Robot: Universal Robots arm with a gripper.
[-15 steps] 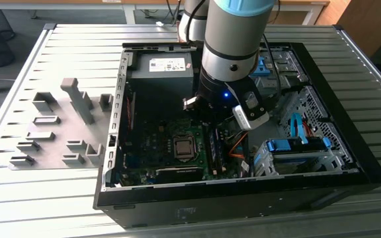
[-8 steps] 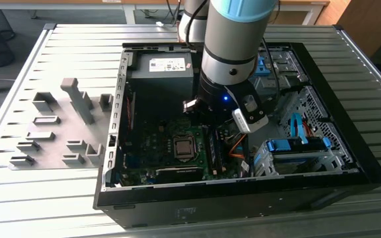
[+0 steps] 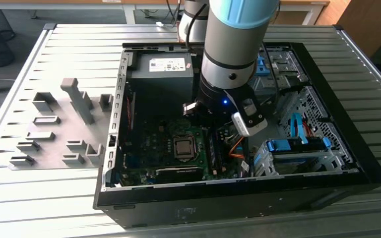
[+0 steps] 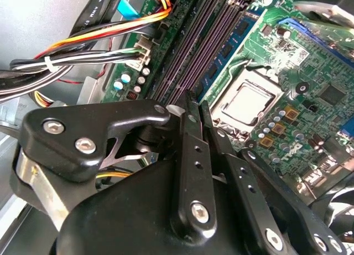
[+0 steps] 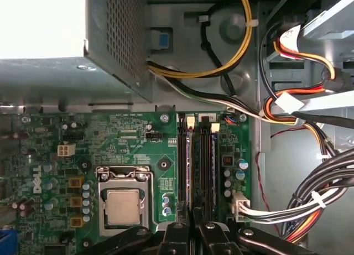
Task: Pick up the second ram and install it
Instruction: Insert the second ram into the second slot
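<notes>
Open PC case [image 3: 349, 163] filled the exterior view's centre, lying on a slatted table [image 3: 65, 193]. Arm [image 3: 233, 44] reached down from the top of frame into the case. Motherboard [image 5: 127, 139] lay below, CPU [image 5: 123, 206] at lower left in the first wrist view.

Gripper [image 4: 196, 108] sat over the memory slots [image 5: 196, 161], fingers [image 4: 191, 155] narrowed almost together. Second ram [image 4: 229, 47] stood edge-on in a slot, just past the fingertips. Whether the fingers pinched it, cannot tell.
</notes>
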